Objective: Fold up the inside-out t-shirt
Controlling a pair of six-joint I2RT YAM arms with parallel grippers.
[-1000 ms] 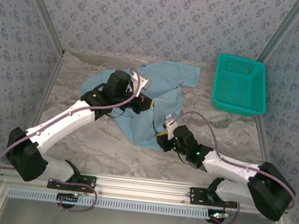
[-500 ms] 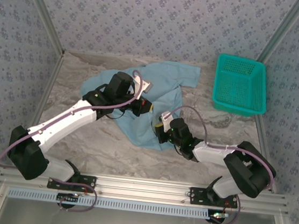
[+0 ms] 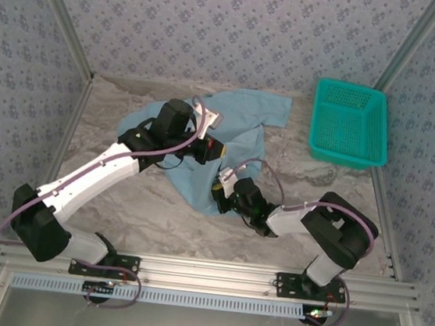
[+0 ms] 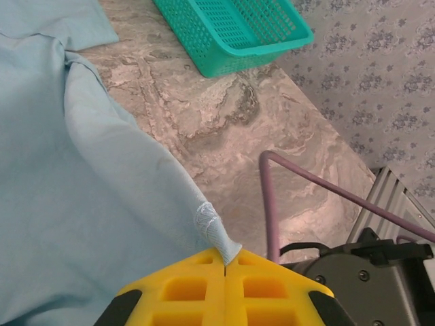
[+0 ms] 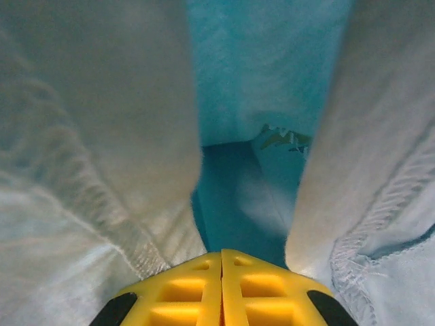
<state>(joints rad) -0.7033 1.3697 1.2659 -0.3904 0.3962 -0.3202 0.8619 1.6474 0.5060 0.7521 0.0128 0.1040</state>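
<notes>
Left hand (image 4: pixel 225 260) clenched, yellow fingertips pinching a small puckered bit of the inside-out t-shirt's (image 4: pixel 81 204) edge; cloth runs up and left from the pinch, lifted off the counter (image 4: pixel 224 122). Purple cable (image 4: pixel 270 204) loops just right of the fingers. Top view: left hand (image 3: pixel 217 153) sits over the shirt's middle-right part.

Right hand (image 5: pixel 221 258) clenched too, tips together, buried in light blue cloth (image 5: pixel 102 136). Stitched hems on both sides of the fingers, darker fold between. Can't tell if any cloth is caught between the pads. Top view: right hand (image 3: pixel 225 186) at the shirt's near edge.

T-shirt (image 3: pixel 242 122) lies crumpled at the centre-back of the marbled counter (image 3: pixel 142 202), one sleeve spread toward the back. Teal mesh basket (image 3: pixel 349 124) sits apart at back right, touching nothing.
</notes>
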